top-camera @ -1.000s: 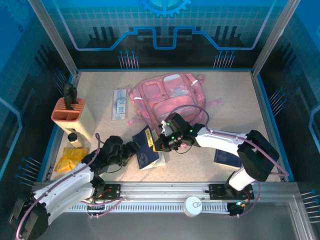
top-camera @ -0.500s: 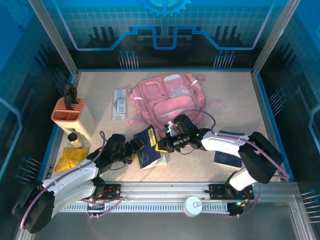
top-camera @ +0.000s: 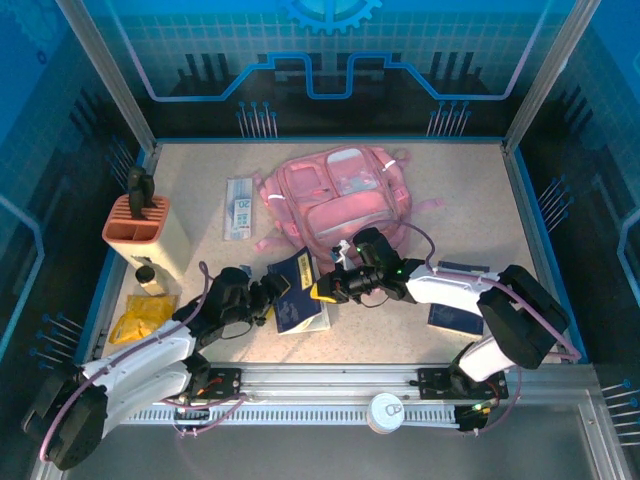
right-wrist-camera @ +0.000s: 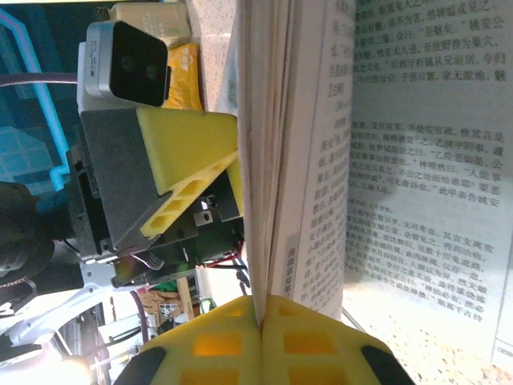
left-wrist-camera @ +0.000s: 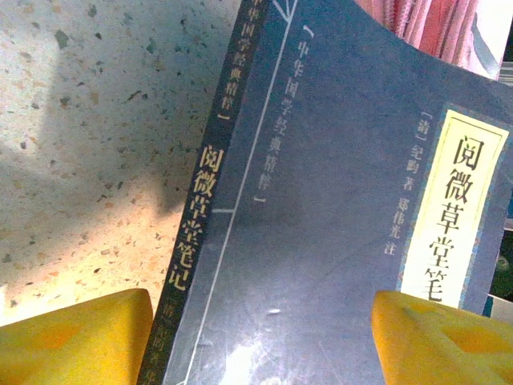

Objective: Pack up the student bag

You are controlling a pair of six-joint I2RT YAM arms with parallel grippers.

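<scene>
The student bag, a soft pink backpack, lies flat at the table's back centre; a corner of it shows in the left wrist view. In front of it lies a dark blue book with a yellow title label. My right gripper is shut on the edge of some of its pages, and the book's printed pages fan open beside it. At the book's left edge my left gripper stands open, its yellow fingertips straddling the spine side of the cover.
A salmon pen holder stands at the left over a cream box, with a yellow packet below. A white-and-blue flat pack lies left of the bag. A second dark book sits under the right arm. A round tin rests on the front rail.
My right gripper has stayed nearly in place with the book's pages pinched. My left gripper has crept closer to the book's left edge and opened a little wider.
</scene>
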